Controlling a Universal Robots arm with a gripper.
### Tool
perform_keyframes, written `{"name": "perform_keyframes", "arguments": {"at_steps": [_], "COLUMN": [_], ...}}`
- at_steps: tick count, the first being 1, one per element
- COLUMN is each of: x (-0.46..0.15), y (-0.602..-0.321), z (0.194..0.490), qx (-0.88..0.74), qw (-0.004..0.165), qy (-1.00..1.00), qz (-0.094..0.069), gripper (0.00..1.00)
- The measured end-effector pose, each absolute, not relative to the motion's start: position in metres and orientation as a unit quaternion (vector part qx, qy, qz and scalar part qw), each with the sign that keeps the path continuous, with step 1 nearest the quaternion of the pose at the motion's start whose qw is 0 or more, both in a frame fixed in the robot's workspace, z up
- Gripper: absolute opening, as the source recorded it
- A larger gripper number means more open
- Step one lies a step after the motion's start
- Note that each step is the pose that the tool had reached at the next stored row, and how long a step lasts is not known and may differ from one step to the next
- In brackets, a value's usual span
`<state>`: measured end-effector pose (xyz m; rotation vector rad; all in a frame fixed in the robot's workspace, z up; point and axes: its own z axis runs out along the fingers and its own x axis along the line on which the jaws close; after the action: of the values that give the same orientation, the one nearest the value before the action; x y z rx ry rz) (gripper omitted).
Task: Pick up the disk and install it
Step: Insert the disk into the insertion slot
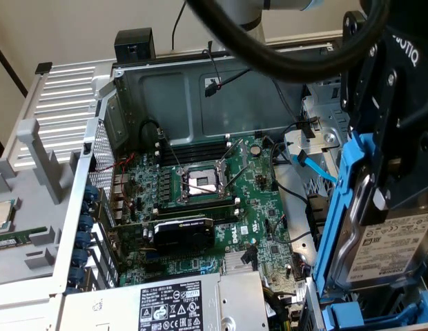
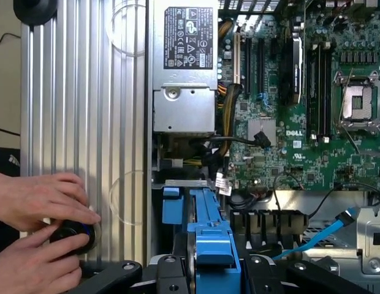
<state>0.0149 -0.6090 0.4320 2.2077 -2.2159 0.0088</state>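
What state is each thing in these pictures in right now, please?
Disk: held upright in the gripper, not yet installed.
Computer case: open, insides exposed.
Processor socket: bare, no cooler fitted.
Hands: gripping a black knob beside the case.

Robot has a matte black metal gripper with white lettering, "OTIQ" readable on its housing. Its black linkage bars are pinned with round silver screws. A thick glossy black cable loops off the grey arm tube, which has a light-blue end cap.
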Motion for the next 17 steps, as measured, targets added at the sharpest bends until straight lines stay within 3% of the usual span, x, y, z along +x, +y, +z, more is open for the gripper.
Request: {"name": "perform_keyframes", "arguments": {"at_steps": [17], "x": [0.0100], "y": [-0.6086], "z": [0.4310], "qx": [0.706], "qw": [0.009], "qy": [-0.708], "qz": [0.005], "gripper": [0.37]}}
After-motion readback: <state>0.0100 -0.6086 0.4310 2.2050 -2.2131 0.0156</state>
